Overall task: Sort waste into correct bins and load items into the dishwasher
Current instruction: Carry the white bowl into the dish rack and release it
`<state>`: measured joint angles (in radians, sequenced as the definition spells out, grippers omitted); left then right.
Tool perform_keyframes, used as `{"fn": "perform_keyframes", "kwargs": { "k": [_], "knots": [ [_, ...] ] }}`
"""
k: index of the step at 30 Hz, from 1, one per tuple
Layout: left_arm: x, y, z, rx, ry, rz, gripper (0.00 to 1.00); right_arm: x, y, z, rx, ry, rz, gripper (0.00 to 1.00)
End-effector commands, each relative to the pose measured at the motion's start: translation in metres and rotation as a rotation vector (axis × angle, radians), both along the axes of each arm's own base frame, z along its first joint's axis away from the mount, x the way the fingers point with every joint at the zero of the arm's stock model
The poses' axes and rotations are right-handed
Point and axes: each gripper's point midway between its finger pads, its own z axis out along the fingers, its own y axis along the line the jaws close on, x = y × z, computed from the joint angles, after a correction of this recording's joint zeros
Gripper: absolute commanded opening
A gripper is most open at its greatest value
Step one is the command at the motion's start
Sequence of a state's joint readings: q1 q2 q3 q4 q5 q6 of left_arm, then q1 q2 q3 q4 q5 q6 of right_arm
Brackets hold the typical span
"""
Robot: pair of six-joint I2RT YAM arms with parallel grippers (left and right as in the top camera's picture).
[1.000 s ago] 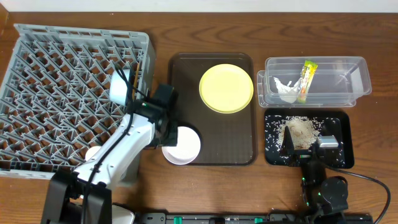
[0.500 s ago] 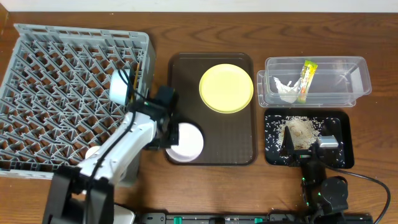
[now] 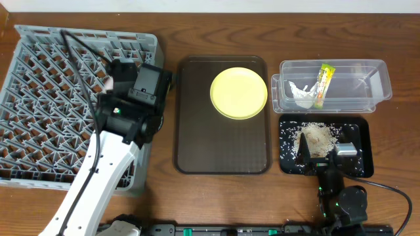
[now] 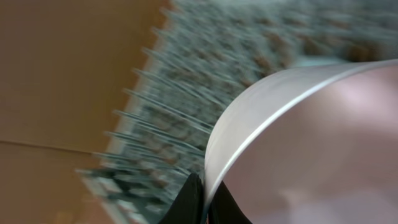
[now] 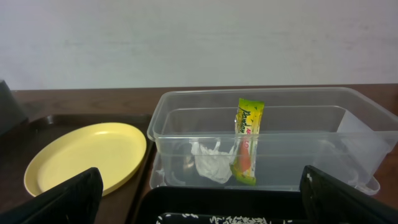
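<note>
My left gripper is shut on the rim of the white bowl and holds it over the right part of the grey dish rack. From overhead the left arm covers the bowl almost fully, and the light blue bowl is hidden. The yellow plate lies on the brown serving tray. The snack wrapper and white tissue lie in the clear tub. Rice crumbs lie in the black tray. My right gripper is open over the black tray. The chopsticks are out of view.
The right wrist view shows the plate, the tub, the wrapper and the tissue in front of a pale wall. A black cable arcs over the rack.
My left gripper lifted the white bowl off the serving tray's front left corner and swung it up and left over the dish rack. The right arm has not moved.
</note>
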<state>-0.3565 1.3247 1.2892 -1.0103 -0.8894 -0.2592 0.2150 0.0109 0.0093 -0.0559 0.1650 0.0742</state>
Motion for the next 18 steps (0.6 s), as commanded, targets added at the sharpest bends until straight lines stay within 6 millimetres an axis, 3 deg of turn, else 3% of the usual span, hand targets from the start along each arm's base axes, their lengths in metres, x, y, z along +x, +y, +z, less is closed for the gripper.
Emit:
{"fn": "perform_keyframes", "kwargs": {
  "k": [1,8,14,18],
  "knots": [
    [-0.002,0.033,0.042,0.393,0.03,0.1,0.06,0.0,-0.004,-0.001,-0.008,-0.002,-0.016,0.99],
    [0.012,0.056,0.023,0.473,0.137,0.171,0.06,0.0,-0.004,-0.001,-0.008,-0.002,-0.016,0.99],
    [0.031,0.094,0.0,0.457,0.146,0.296,0.06,0.0,-0.004,-0.001,-0.008,-0.002,-0.016,0.99],
    [0.051,0.101,-0.033,0.375,0.185,0.266,0.06,0.0,-0.004,-0.001,-0.008,-0.002,-0.016,0.99]
  ]
}}
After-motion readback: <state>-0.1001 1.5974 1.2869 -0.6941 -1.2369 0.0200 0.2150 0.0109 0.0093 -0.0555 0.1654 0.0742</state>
